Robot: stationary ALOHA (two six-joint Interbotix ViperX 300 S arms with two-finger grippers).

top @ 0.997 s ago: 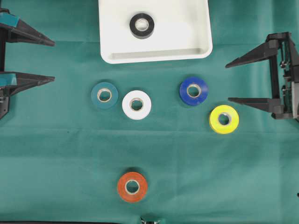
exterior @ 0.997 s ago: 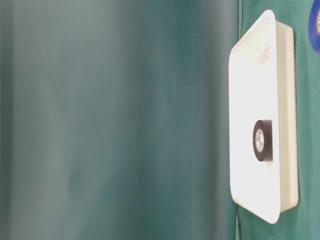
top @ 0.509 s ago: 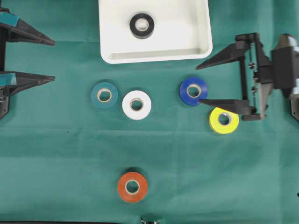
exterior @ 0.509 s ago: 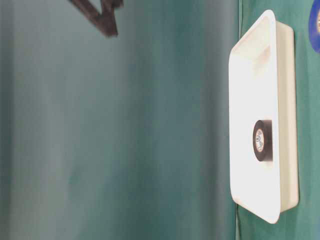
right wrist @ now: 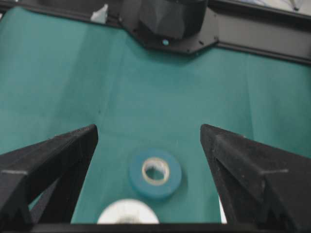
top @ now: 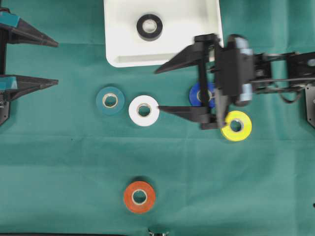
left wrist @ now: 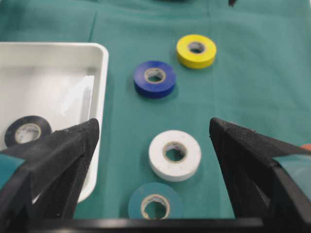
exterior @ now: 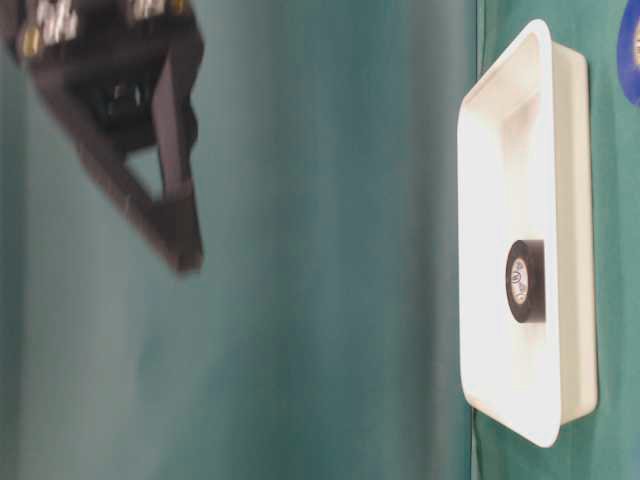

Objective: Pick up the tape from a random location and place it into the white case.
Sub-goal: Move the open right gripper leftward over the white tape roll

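The white case (top: pixel 189 29) lies at the top centre with a black tape (top: pixel 149 27) inside. On the green cloth lie a teal tape (top: pixel 110 100), white tape (top: pixel 143 110), blue tape (top: pixel 198 93), yellow tape (top: pixel 236 126) and orange tape (top: pixel 139 196). My right gripper (top: pixel 157 90) hangs open above the cloth, its body covering part of the blue roll and its lower tip near the white roll. In the right wrist view the teal tape (right wrist: pixel 155 173) and white tape (right wrist: pixel 128 217) lie between the open fingers. My left gripper (top: pixel 56 64) rests open at the left edge.
The case's near rim (left wrist: pixel 101 97) runs beside the left finger in the left wrist view, with the white tape (left wrist: pixel 175 154) and teal tape (left wrist: pixel 155 206) ahead. The table-level view shows the case (exterior: pixel 575 200) and a blurred right finger (exterior: pixel 170 200).
My right arm has swept left from the right edge to over the blue roll, jaws still open. The left arm and all the rolls have stayed put.
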